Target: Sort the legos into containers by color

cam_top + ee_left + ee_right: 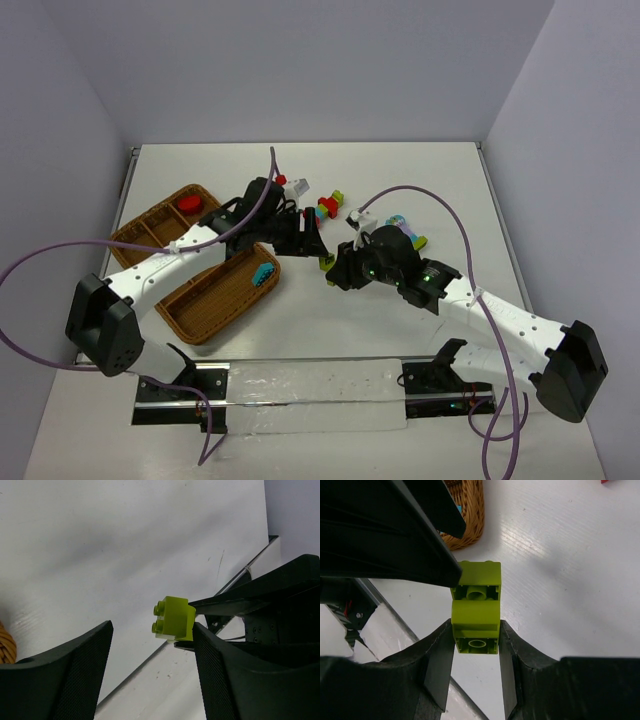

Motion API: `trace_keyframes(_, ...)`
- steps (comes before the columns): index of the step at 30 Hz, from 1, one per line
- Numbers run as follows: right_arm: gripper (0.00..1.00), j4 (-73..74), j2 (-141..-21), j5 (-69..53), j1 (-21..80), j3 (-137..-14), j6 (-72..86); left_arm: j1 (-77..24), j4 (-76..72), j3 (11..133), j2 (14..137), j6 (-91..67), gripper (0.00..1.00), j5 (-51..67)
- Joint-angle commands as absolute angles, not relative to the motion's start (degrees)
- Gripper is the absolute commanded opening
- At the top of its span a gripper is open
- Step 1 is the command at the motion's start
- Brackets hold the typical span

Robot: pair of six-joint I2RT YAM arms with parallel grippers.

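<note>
A lime-green lego, two bricks joined end to end, hangs above the table between both grippers. My right gripper is shut on its lower brick, one pad on each side. My left gripper is open around the upper brick: the right finger touches it and the left finger stands well clear. In the top view the two grippers meet at the lego, right of the wicker tray. A red lego and a teal lego lie in separate compartments.
Loose legos lie behind the grippers: a red and green cluster and a multicoloured stack. The tray's corner is close to the left of the held lego. A metal rail runs along the near edge.
</note>
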State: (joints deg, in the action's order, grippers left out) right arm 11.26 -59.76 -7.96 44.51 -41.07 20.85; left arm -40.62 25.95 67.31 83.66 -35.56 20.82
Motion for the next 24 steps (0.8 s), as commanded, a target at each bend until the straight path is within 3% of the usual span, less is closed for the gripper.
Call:
trace_keyframes(1, 0.02, 10.9, -58.18, -8.7, 45.0, -43.51, 19.69, -41.48, 21.8, 68.56, 84.55, -35.16, 0.7, 23.37)
trace_keyframes(11, 0.02, 11.07, -58.97, -9.05, 45.0, -44.2, 19.6, -42.71, 19.69, 67.24, 86.48, -35.69, 0.7, 26.36)
trace_keyframes(16, 0.02, 11.16, -59.77, -8.96, 45.0, -44.31, 19.69, -43.51, 19.42, 67.84, 87.87, -35.51, 0.57, 26.54)
trace_keyframes(18, 0.03, 10.99, -59.78, -8.81, 45.0, -44.13, 19.69, -43.67, 19.51, 68.03, 88.07, -35.51, 0.44, 26.47)
trace_keyframes(19, 0.03, 10.83, -59.99, -8.64, 44.92, -44.05, 19.69, -43.68, 19.51, 68.1, 87.99, -35.43, 0.29, 26.3)
trace_keyframes(21, 0.03, 10.72, -60.3, -7.97, 45.0, -43.73, 19.92, -43.7, 20.48, 68.48, 88.05, -35.4, 0.09, 25.4)
trace_keyframes(23, 0.03, 10.72, -60.8, -7.24, 44.96, -43.47, 20.25, -43.77, 21.61, 69.14, 87.94, -35.37, 0.0, 24.09)
trace_keyframes(24, 0.02, 10.8, -61.03, -6.76, 44.91, -43.34, 20.38, -43.74, 22.47, 69.49, 87.84, -35.55, 0.0, 22.59)
